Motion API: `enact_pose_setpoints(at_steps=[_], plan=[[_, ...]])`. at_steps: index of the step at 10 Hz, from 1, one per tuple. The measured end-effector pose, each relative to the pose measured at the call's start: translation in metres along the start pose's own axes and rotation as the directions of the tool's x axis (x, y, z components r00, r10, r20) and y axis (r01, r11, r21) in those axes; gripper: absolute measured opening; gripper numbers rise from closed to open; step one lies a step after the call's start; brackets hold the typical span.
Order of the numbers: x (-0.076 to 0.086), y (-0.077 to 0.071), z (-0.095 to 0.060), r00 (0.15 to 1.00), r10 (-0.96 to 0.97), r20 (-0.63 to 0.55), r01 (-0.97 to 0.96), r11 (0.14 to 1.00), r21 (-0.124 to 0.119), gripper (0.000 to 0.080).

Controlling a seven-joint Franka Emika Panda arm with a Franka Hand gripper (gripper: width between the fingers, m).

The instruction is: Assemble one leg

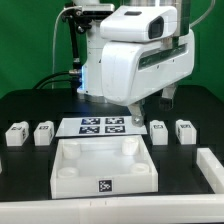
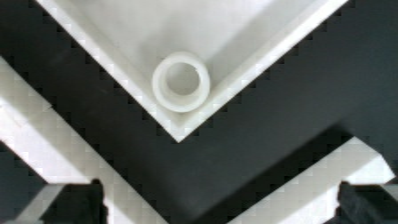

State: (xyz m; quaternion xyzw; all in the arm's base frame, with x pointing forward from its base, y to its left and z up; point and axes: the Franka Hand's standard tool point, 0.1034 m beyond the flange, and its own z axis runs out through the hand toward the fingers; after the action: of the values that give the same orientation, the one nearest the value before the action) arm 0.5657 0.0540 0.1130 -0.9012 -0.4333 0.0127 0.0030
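Four small white legs with tag markers stand on the black table, two at the exterior view's left [image 1: 16, 133] [image 1: 44, 131] and two at its right [image 1: 158, 130] [image 1: 185, 130]. The large white square piece [image 1: 70, 178] lies in front between them. My gripper [image 1: 150, 106] hangs above the table near that piece's front right corner, in front of the right legs. In the wrist view my gripper [image 2: 214, 205] is open and empty, with dark fingertips [image 2: 63, 200] wide apart. Below it is a corner of the square piece [image 2: 267, 50] with its round socket [image 2: 182, 82]. No leg shows in the wrist view.
The marker board [image 1: 103, 125] lies flat behind the square piece, under the arm. A white rail [image 1: 211, 166] runs along the table's right edge. The arm's bulky white body [image 1: 140, 60] fills the upper middle of the exterior view.
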Motion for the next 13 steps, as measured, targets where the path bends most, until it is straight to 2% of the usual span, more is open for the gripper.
enact_pose_setpoints(at_steps=[11, 13], plan=[[-0.0003, -0.0003, 0.0011, 1.000, -0.002, 0.001, 0.002, 1.000, 0.002, 0.0650], [-0.0030, -0.0014, 0.0015, 0.998, -0.066, 0.002, 0.066, 0.998, 0.002, 0.0650]])
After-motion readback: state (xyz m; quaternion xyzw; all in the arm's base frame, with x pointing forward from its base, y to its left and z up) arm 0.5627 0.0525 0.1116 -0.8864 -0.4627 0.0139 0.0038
